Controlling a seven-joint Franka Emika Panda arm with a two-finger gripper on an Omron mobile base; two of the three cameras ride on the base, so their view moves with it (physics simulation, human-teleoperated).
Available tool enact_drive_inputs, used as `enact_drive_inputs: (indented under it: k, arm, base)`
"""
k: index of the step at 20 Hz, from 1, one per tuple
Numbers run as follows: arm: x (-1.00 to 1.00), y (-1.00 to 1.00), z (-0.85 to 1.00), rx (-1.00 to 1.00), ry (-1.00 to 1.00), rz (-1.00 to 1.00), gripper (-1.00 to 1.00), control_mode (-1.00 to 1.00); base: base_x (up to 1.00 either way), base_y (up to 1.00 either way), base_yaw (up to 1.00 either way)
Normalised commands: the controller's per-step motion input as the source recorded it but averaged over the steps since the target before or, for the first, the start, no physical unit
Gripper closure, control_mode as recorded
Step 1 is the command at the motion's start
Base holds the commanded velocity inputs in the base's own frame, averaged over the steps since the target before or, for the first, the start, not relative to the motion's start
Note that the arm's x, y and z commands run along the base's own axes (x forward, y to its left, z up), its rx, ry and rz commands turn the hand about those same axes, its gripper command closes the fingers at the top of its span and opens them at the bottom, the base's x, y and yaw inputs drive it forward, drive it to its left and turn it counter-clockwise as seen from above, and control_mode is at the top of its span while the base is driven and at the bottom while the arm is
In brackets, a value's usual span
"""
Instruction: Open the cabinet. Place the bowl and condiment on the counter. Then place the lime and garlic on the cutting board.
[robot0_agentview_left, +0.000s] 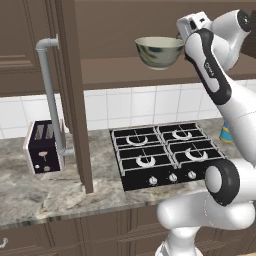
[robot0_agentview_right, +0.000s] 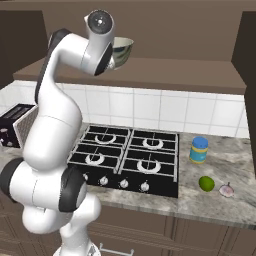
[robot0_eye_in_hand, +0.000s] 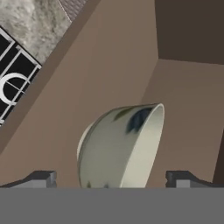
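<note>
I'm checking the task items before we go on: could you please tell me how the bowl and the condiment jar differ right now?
The bowl sits up on the open cabinet's shelf, while the condiment jar stands down on the counter right of the stove. The bowl is wide, open and mottled grey-green with a cream inside; the jar is a narrow cylinder, closed by a blue lid, with a teal-blue body banded in yellow. Both stand upright.

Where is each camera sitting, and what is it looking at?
Left base view: behind the arm's left, facing the stove; arm at right.
Right base view: behind its right, same stove; arm at left, condiment, lime.
Hand view: on the hand, open gripper facing the bowl.
All three share the bowl.
</note>
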Motion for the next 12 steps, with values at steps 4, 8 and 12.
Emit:
enact_drive_inputs:
  k: [4,8,12]
  arm:
    - [0.19,0.0,-0.07,0.0,0.03,0.0,-1.0,-1.0]
    - [0.22,0.0,-0.09,0.0,0.01,0.0,-1.0,-1.0]
    - [0.19,0.0,-0.1,0.0,0.0,0.0,-1.0,-1.0]
  base:
    - [0.0,0.0,0.0]
    - [0.0,0.0,0.0]
    - [0.0,0.0,0.0]
